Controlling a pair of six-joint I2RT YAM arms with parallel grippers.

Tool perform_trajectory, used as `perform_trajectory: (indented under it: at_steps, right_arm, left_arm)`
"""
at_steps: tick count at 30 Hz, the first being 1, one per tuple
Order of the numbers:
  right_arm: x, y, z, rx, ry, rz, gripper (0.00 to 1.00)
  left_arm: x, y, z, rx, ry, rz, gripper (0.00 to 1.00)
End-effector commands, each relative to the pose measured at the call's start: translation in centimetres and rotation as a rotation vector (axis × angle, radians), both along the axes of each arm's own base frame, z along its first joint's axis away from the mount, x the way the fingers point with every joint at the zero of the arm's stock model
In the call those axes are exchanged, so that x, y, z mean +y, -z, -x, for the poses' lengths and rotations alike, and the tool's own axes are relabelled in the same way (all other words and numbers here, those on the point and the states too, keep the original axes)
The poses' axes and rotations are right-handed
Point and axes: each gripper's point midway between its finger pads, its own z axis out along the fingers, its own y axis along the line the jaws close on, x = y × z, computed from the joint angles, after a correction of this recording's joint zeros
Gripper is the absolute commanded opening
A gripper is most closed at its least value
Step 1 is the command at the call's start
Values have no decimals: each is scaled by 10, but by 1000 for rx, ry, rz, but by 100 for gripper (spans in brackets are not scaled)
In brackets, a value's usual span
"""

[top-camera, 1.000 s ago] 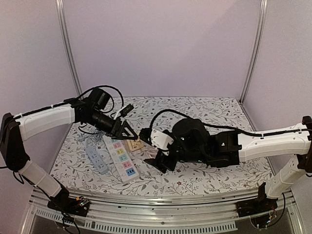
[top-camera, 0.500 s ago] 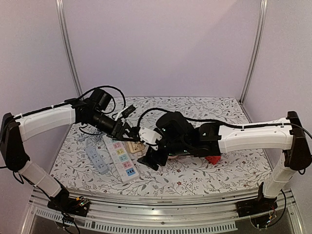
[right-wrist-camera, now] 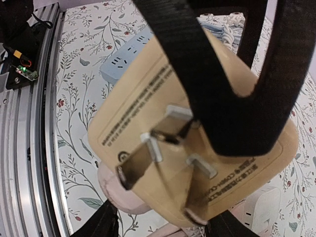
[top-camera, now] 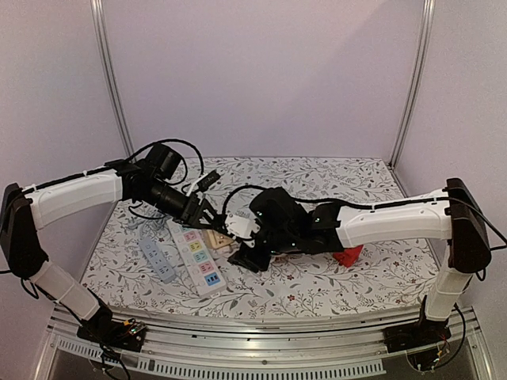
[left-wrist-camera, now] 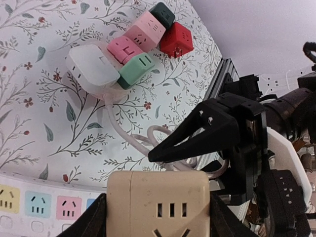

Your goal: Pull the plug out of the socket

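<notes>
A beige cube socket (left-wrist-camera: 158, 202) sits between my left gripper's (left-wrist-camera: 158, 219) fingers, shut on its sides; in the top view it is left of centre (top-camera: 218, 236). In the right wrist view its pronged face (right-wrist-camera: 187, 148) fills the frame, crossed by a black left finger (right-wrist-camera: 217, 74). Below it a pale pink plug (right-wrist-camera: 118, 195) sticks out of the socket, and my right gripper's fingers are closing on it from each side. A pinkish cable (left-wrist-camera: 131, 136) loops away from the plug. The right gripper's dark fingers (left-wrist-camera: 197, 133) show just beyond the cube.
A white power strip (top-camera: 198, 253) with coloured outlets and a grey strip (top-camera: 156, 257) lie left of the grippers. A red cube (top-camera: 346, 255) sits by the right arm. A cluster of pink, green, red and white cube adapters (left-wrist-camera: 138, 44) lies further out. A metal rail (right-wrist-camera: 29, 163) runs along the table edge.
My right arm has swung left up to the beige socket; its jaws widened, then narrowed round the pink plug. The left arm has held still with the socket.
</notes>
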Motion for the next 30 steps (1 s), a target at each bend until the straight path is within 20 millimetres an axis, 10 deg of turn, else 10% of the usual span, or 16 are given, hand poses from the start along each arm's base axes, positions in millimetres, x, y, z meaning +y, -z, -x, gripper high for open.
perform_trajectory:
  at_steps: [1,14,30]
  right_arm:
    - [3,8,5,-2,-41,-30,51]
    - [-1,1,8,-9,-32,-61,0]
    - [8,-16,64,-130,-140,0,0]
  left_arm:
    - [-9,-31,6,-49,53,88,17]
    - [-6,-26,-1,-38,28,77,17]
    - [11,-7,-27,16,-79,32,17]
